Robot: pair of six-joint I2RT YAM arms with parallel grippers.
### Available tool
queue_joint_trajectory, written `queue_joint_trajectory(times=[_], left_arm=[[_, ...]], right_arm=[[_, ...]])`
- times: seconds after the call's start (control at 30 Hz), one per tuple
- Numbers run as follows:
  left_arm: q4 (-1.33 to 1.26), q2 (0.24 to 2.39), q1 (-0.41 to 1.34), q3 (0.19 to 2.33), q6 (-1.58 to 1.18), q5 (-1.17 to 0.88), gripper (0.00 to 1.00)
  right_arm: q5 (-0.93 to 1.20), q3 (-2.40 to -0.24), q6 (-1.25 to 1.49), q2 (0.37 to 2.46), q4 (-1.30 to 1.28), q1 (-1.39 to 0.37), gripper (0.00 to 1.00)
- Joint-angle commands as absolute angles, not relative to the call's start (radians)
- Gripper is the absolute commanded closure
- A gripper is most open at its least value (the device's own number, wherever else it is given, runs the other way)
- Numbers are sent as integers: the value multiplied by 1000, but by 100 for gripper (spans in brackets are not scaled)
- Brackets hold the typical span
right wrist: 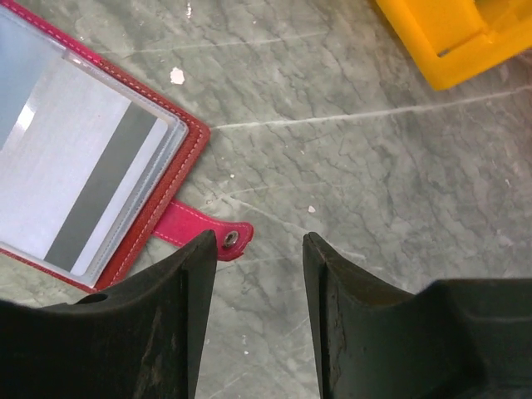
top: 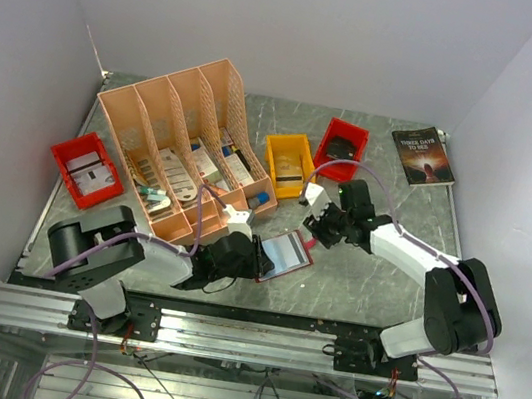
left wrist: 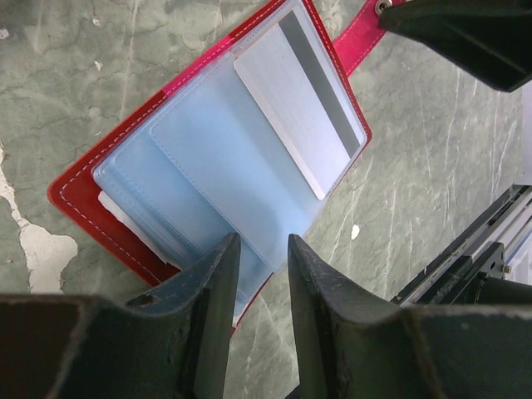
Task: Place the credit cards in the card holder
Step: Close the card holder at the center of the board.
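Observation:
The card holder [top: 288, 254] lies open on the table, red leather [left wrist: 75, 195] with clear pockets. A greyish credit card [left wrist: 291, 108] with a dark stripe sits in its right-hand pocket, also in the right wrist view as card [right wrist: 66, 166]. My left gripper [left wrist: 259, 241] is open over the holder's near edge, a corner of a clear pocket between its tips. My right gripper [right wrist: 259, 237] is open over bare table, its left fingertip beside the strap's snap stud [right wrist: 230, 238]. In the top view the left gripper [top: 259, 257] and right gripper [top: 313, 232] flank the holder.
A peach file organiser [top: 185, 136] with leaflets stands at the back left, a red bin [top: 86, 168] beside it. A yellow bin [top: 288, 166] and another red bin [top: 340, 149] stand behind the holder. A dark book [top: 423, 156] lies at the back right.

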State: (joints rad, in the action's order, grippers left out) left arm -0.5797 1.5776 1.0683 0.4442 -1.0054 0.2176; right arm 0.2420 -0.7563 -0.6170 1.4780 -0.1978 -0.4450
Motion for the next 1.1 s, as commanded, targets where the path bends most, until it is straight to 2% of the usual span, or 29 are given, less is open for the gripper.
queue_joint_trajectory(times=[0.0, 0.13, 0.33, 0.47, 0.63, 0.77, 0.97, 1.07], left_arm=[[-464, 1546, 1064, 458, -947, 204, 56], [-416, 1437, 1063, 492, -900, 211, 49], [-313, 1241, 1063, 484, -855, 288, 43], [-326, 1090, 1063, 389, -891, 346, 33], [-425, 940, 1061, 232, -981, 358, 24], [-410, 870, 1058, 186, -1034, 351, 22], [-298, 874, 1057, 211, -1065, 357, 14], [-309, 896, 1057, 190, -1115, 361, 14]], right_arm=[[389, -814, -532, 1467, -244, -374, 53], [562, -824, -508, 1445, -276, -318, 45], [757, -806, -506, 1375, -263, -285, 44], [876, -816, -509, 1389, -289, -279, 44], [854, -857, -491, 1467, -335, -279, 44], [826, -889, -482, 1538, -368, -280, 44], [814, -914, -444, 1611, -378, -281, 44], [815, -924, -427, 1640, -384, -281, 44]])
